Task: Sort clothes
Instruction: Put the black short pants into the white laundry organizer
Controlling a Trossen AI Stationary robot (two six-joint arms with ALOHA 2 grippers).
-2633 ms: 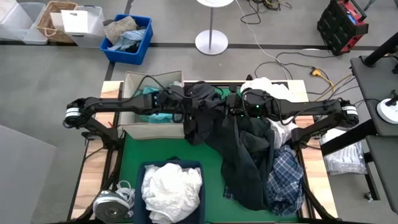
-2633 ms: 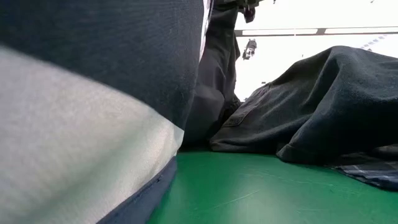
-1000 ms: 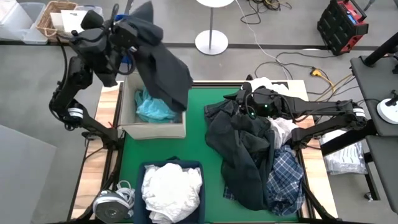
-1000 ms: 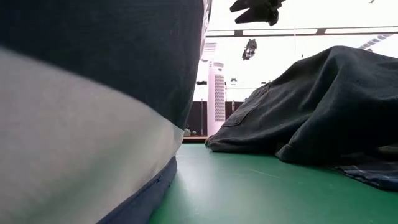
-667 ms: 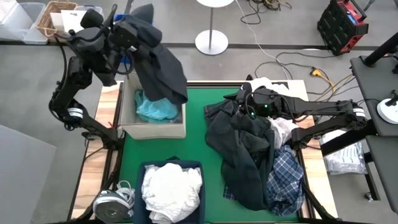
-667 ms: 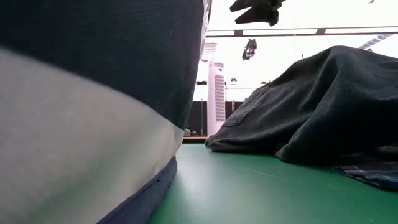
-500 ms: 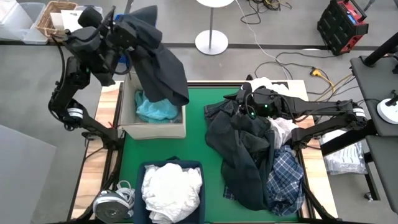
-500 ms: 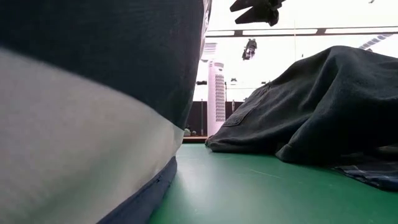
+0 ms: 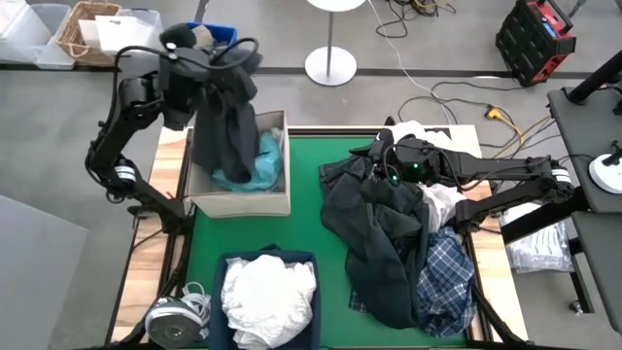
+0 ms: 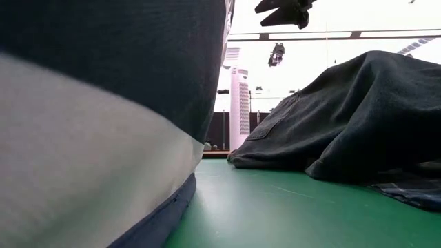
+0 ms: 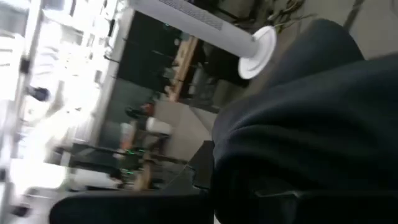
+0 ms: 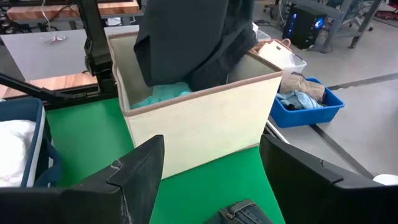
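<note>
My left gripper (image 9: 214, 68) is raised over the beige box (image 9: 238, 202) at the table's far left and is shut on a dark garment (image 9: 225, 126). A light teal garment (image 9: 260, 167) lies in that box. My right gripper (image 9: 375, 167) hovers open over the far left edge of the pile of dark clothes (image 9: 384, 233); in its wrist view (image 12: 214, 180) nothing is between the fingers. A plaid shirt (image 9: 442, 277) lies under the pile's near right side. White clothes (image 9: 267, 297) fill the navy bin (image 9: 225, 262) at the near edge. My left gripper holds the dark garment by its bunched upper end (image 9: 231, 76); cloth covers the fingers in both the high and the left wrist view (image 11: 298, 137), so the kind of hold is hidden. The garment hangs slack below the gripper, its lower end (image 12: 186, 68) inside the box on the teal garment.
Bare green mat (image 9: 306, 209) lies between the box, the navy bin and the pile. A blue bin (image 12: 305, 99) with tan and pale-blue cloth stands on the floor beyond the table's far left corner. White cloth (image 9: 413, 131) shows at the pile's far side.
My left gripper has moved a little toward the table's right and near side, still shut. The dark garment, flung out over the mat toward the right a second ago, has swung back and now hangs straight down with its lower end in the box.
</note>
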